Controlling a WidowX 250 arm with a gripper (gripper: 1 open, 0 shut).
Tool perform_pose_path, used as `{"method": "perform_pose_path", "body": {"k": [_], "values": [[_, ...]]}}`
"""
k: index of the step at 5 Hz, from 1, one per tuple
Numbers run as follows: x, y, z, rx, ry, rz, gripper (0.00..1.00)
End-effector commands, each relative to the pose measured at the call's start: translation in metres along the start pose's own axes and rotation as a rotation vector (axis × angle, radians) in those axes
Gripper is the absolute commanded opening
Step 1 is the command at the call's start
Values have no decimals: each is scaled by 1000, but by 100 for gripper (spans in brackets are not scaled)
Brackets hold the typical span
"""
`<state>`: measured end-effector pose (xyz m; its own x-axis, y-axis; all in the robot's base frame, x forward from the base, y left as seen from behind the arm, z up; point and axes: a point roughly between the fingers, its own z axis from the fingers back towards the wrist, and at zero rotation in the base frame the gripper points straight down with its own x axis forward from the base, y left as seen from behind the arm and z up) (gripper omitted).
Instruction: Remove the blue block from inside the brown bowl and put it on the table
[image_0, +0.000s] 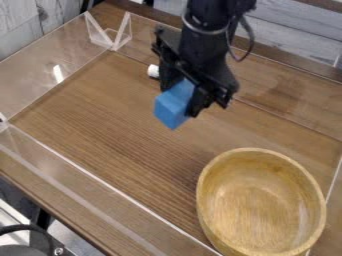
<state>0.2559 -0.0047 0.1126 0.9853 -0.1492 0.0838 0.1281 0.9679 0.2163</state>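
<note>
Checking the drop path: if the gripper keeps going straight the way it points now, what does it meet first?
The gripper points steeply down, shut on the blue block. Straight on, the block would likely meet bare table first. The brown bowl sits well off that line; depth is hard to judge from one view.

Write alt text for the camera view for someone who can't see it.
A black robot hand holds a blue block above a dark wood-grain table. An empty brown bowl sits at lower right, and low clear acrylic walls border the table.
</note>
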Motion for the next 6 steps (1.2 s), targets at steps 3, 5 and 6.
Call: {"method": "perform_pose_path", "body": {"k": [3,5,6], "values": [[1,4,-21,10,-58,63,0],[5,7,-34,8,-69,73,0],[8,9,-37,9,-71,74,0]]}}
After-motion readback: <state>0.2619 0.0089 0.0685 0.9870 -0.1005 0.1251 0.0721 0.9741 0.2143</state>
